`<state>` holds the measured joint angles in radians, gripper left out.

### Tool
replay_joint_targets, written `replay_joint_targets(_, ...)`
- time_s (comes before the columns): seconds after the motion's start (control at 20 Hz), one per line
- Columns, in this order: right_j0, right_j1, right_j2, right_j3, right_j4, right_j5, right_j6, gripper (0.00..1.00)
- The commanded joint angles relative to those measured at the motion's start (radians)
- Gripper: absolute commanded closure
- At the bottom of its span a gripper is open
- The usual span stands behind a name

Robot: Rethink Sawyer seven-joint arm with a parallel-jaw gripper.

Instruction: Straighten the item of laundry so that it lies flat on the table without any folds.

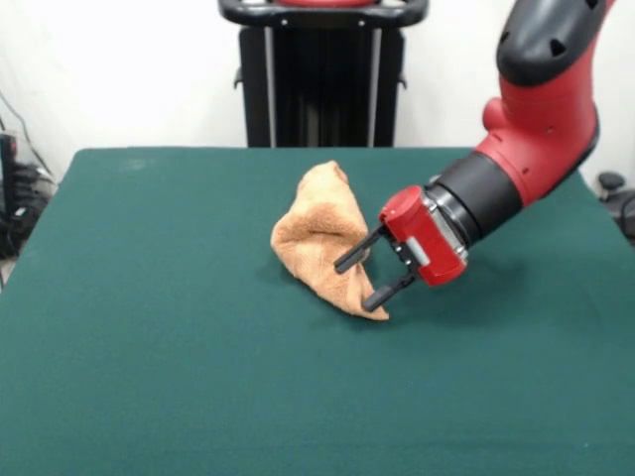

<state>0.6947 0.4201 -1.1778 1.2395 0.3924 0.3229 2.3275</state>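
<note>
Orange-tan towel [319,233] crumpled on green table [149,347]; claw [361,282] spread at its edge; no label readable.

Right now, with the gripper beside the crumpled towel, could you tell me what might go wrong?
The towel is bunched into a folded heap, so the open gripper may pinch several layers and drag the fold along rather than opening it. Its fingers point low toward the table, so they could snag the green cloth.
</note>
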Motion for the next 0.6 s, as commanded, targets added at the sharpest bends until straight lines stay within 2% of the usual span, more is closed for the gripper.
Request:
replay_joint_targets(0.05, -0.033, 0.023, 0.164, -0.057, -0.044, -0.060, 0.068, 0.00)
replay_joint_targets(0.35, -0.059, 0.028, 0.181, -0.074, -0.077, -0.082, 0.071, 0.00)
replay_joint_targets(0.45, -0.079, 0.023, 0.214, -0.079, -0.089, -0.106, 0.060, 0.00)
replay_joint_targets(0.6, -0.086, 0.067, 0.190, -0.101, -0.099, -0.143, 0.072, 0.00)
